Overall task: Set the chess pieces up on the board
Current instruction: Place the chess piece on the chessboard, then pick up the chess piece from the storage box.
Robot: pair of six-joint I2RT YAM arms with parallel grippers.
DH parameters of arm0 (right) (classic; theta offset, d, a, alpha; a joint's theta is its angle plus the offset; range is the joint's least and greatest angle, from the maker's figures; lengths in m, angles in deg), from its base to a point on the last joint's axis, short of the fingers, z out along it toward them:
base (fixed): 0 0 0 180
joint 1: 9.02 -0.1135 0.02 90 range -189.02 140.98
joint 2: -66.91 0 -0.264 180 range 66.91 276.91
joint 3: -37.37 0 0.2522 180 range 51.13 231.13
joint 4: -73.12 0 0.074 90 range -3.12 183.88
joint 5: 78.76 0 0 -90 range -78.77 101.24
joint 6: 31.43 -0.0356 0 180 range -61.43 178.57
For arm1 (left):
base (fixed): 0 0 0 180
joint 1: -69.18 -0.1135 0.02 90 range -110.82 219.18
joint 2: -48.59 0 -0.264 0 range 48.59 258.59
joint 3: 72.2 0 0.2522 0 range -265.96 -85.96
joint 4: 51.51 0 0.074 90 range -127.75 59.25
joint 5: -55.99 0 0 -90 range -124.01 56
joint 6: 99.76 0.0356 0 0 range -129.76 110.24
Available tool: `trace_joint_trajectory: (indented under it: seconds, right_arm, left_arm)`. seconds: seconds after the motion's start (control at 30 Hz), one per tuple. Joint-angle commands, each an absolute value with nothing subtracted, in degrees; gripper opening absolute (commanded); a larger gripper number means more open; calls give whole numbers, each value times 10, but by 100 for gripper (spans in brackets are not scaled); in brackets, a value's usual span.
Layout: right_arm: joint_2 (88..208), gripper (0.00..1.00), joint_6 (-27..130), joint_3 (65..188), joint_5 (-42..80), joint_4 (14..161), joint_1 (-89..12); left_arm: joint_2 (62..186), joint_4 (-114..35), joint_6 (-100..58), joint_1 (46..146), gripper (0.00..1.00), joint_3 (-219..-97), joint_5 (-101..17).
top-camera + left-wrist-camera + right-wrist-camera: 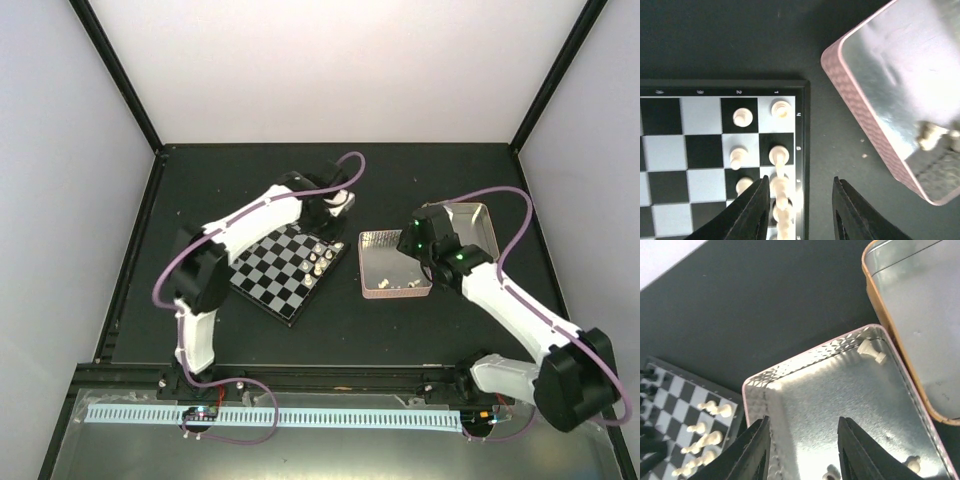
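The board [281, 274] lies left of centre, with black and silvery checks. Several cream chess pieces [321, 256] stand along its right side. In the left wrist view they stand in two columns [778, 165] by the board's edge [805, 125]. My left gripper [800, 205] is open and empty, above the board's right edge. My right gripper [804, 450] is open and empty over the pink tin [760, 385]. A few cream pieces lie in that tin: one at the far corner [871, 351], two near the bottom [912, 463].
The gold tin [470, 228] sits behind and right of the pink tin [394, 265]; it looks empty in the right wrist view [920, 315]. Black pieces [646, 382] stand on the board's far side. The black table [400, 330] ends at white walls.
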State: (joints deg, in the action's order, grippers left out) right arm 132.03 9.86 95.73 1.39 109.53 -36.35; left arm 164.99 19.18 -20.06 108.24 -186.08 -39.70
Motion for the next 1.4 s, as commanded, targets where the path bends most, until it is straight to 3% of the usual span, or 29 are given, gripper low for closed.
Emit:
trace_joint_trajectory:
  seconds: [0.0,0.2,0.37,0.53,0.77,0.97,1.27,1.37]
  right_arm:
    - [1384,37,215,1003,-17,1117,-348]
    - [1504,36,330,1061,15,1148,-322]
    - [1601,26,373,1108,10,1165,-316]
    - [1683,30,374,1158,-47,1183,-314]
    - [1737,41,376,1194,-90,1197,-311]
    - [1758,42,379,1198,-72,1194,-305]
    - [1747,21,357,1187,2,1197,-301]
    - [1740,20,344,1188,24,1213,-301]
  left_arm:
    - [1519,132,-217,1068,37,-1797,-408]
    - [1362,38,-236,1037,39,-1617,-401]
    - [1245,-47,-253,1017,44,-1481,-402]
    - [1148,-118,-276,1010,53,-1386,-379]
    - [1108,-147,-280,1007,56,-1359,-389]
    - [1123,-146,-279,1007,56,-1360,-399]
    - [1132,-146,-280,1007,56,-1363,-401]
    - [1133,-146,-281,1007,56,-1363,-402]
